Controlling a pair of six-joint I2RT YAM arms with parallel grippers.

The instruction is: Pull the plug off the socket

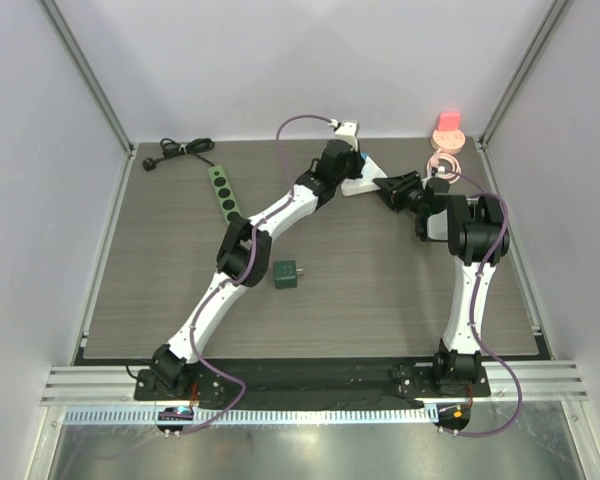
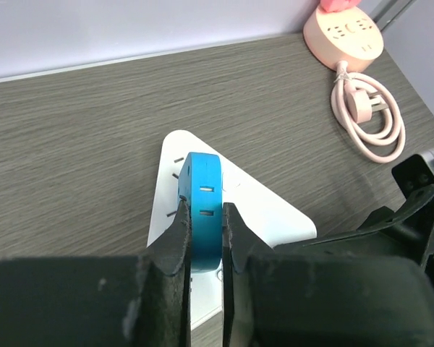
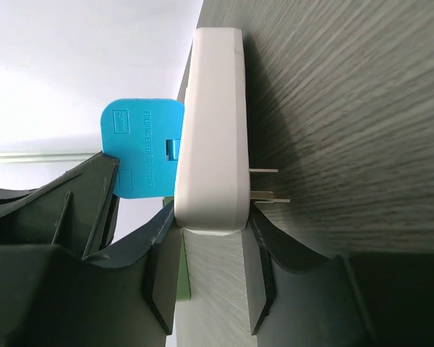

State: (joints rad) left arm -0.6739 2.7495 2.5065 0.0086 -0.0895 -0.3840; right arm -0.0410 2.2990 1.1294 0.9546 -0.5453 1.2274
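Blue plug sits seated in the white socket, a flat triangular block low over the wooden counter. Whether the socket rests on the counter or is held just clear of it cannot be told.

The left end effector is clamped narrow on the plug, one finger on each flat side. The right end effector holds the socket across its thickness, jaws set part-way apart to that width. In the right wrist view the plug body stands flush against the socket face, with no gap showing.

Step in hand, by judgement: both grips are made and extraction has not yet begun. The next move calls for the left arm to draw the plug straight out, away from the socket face, while the right arm braces the socket. A sideways pull risks binding the pins or slipping off the smooth plug sides.

Surroundings:
- A pink power strip with coiled cable lies near the socket, beyond it on the right arm's side.
- A green power strip, a black cord and a dark green cube lie well apart from the socket on the left arm's side.

None of these appears to block the pull path. The one obstruction noted is the two end effectors crowding close at the socket.
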